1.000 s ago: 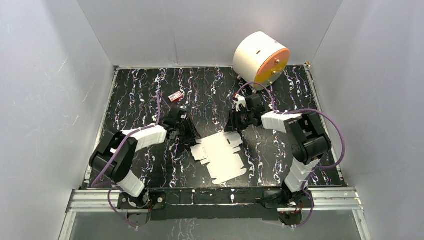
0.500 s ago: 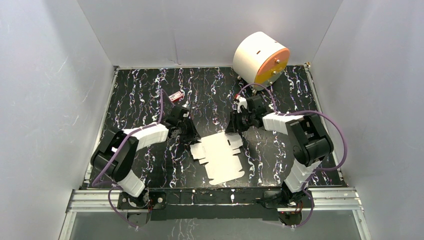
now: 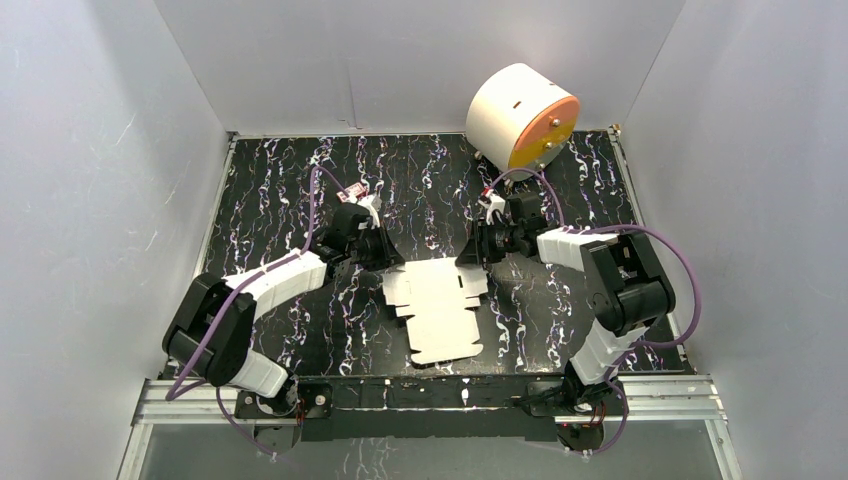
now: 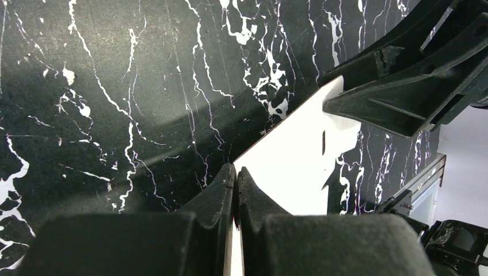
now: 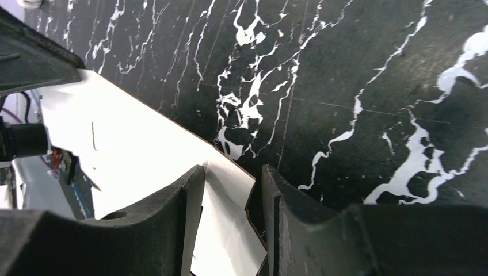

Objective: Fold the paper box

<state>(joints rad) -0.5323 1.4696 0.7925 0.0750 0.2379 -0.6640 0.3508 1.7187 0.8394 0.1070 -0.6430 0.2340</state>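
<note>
- the paper box (image 3: 437, 310), an unfolded white die-cut sheet with tabs, lies in the middle of the black marbled counter (image 3: 270, 200), reaching from the centre toward the near edge.
- the left hand (image 4: 236, 172) is pinched tight on the sheet's far left edge; in the left wrist view a sliver of white card shows between the two dark fingers pressed together.
- the right hand (image 5: 231, 172) sits at the sheet's far right corner with its fingers parted about halfway. the card's corner lies in the gap between them, close against one finger and clear of the other, so no clamp on it shows.
- from above, the two arms reach in from either side and meet at the sheet's far edge, the hands near each other and facing across it.
- a big white cylinder with an orange face (image 3: 522, 118) stands at the far right corner of the counter, well apart from the sheet.
- a small red item (image 3: 360, 188) lies toward the far edge, just beside the left arm's wrist.
</note>
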